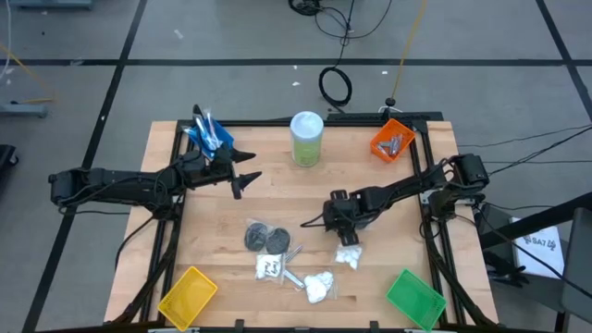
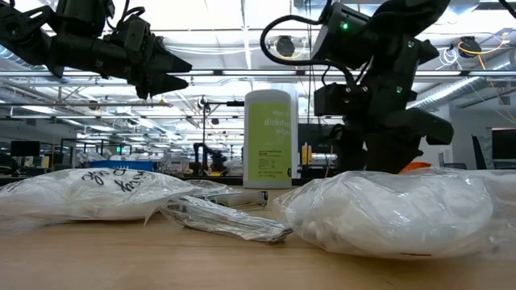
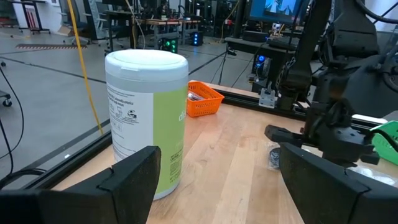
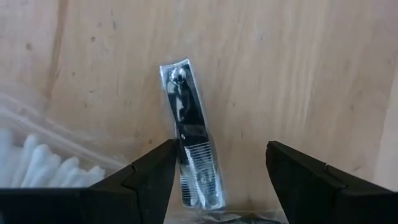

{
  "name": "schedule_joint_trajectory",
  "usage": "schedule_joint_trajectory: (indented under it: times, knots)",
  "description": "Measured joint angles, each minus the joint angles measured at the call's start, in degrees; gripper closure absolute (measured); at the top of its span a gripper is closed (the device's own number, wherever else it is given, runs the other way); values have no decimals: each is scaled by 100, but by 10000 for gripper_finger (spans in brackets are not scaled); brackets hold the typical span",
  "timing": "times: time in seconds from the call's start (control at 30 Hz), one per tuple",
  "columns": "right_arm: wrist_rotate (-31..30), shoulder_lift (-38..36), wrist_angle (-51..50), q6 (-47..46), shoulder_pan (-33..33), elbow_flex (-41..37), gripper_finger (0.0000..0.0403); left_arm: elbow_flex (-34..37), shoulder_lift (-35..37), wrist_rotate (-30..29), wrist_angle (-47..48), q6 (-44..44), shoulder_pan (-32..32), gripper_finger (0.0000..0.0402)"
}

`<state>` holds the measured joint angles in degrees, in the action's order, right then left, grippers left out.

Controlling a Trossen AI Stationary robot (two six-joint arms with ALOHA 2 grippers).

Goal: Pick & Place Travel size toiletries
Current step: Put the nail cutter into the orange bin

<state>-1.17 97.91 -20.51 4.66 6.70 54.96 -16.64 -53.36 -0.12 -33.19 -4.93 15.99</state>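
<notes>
Your right tool point(image 4: 214, 180) open, empty, above bagged silver nail clipper point(image 4: 191, 146) on desk point(image 4: 298, 74) | left tool point(image 3: 214, 180) open, empty | orange bin point(image 1: 392, 141): silver pieces; blue bin point(image 1: 209, 135): sticks

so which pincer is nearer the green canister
Left. The left pincer hangs open just beside the canister, at its left in the high view. The right pincer is farther off, open, over a wrapped nail clipper mid-table.

The canister point(image 1: 306, 138) stands near the table's point(image 1: 370, 194) far edge, between two bins point(image 1: 392, 140). Packets point(image 1: 319, 287) and discs point(image 1: 265, 239) lie near the front, between the two front-corner bins point(image 1: 188, 296).
</notes>
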Motion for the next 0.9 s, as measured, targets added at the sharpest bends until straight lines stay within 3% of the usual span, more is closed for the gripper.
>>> schedule_joint_trajectory:
  times: [0.37,0.67,0.9]
  knots:
    - [302,-17,1332,-184,79,-530,173,0,0,2,0,-1,0,80]
    - [297,-15,1493,-954,130,-610,213,0,0,1,0,0,0,80]
    - [220,67,1933,-826,246,-623,217,0,0,0,0,-1,0,80]
